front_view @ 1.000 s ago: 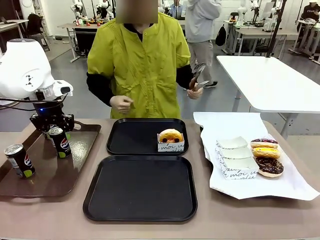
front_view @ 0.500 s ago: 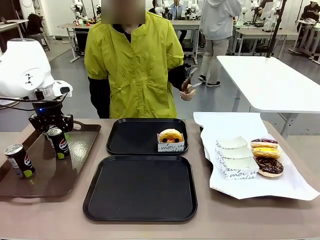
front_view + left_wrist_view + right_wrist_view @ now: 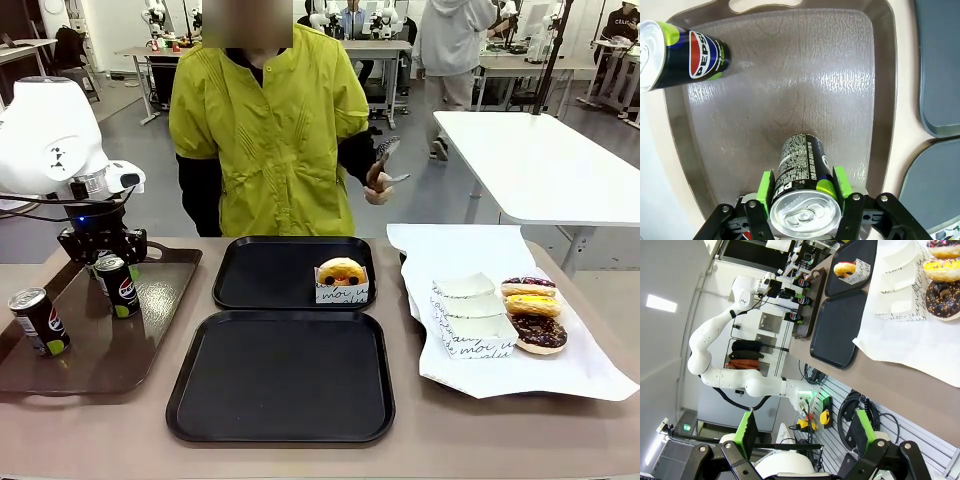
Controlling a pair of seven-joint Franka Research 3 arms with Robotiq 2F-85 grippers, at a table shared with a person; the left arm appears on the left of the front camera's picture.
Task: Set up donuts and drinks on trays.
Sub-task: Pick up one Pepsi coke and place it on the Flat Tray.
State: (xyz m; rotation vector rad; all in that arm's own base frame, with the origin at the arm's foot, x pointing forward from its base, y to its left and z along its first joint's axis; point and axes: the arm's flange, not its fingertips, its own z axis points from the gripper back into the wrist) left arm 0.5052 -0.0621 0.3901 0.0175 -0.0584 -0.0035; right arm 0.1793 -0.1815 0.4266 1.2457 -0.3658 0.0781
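**Reporter:** What is the left gripper doing at the glossy brown tray?

**Photographer:** Its green pads sit against both sides of an upright Pepsi can, clenched on it near the silver top. That can is toward the far side of the tray, on the table's left. A second can stands well apart at the tray's near left.

**Reporter:** And the right gripper?

**Photographer:** Released, fingers spread wide with nothing between them, held out beyond the table's edge.

**Reporter:** Where are the donuts?

**Photographer:** One yellow-glazed boxed donut sits at the right end of the far black tray. The near black tray lies just in front of it. Three loose donuts and white boxes rest on white paper at right. A person in a yellow-green jacket stands at the far side, one hand gripping tongs.
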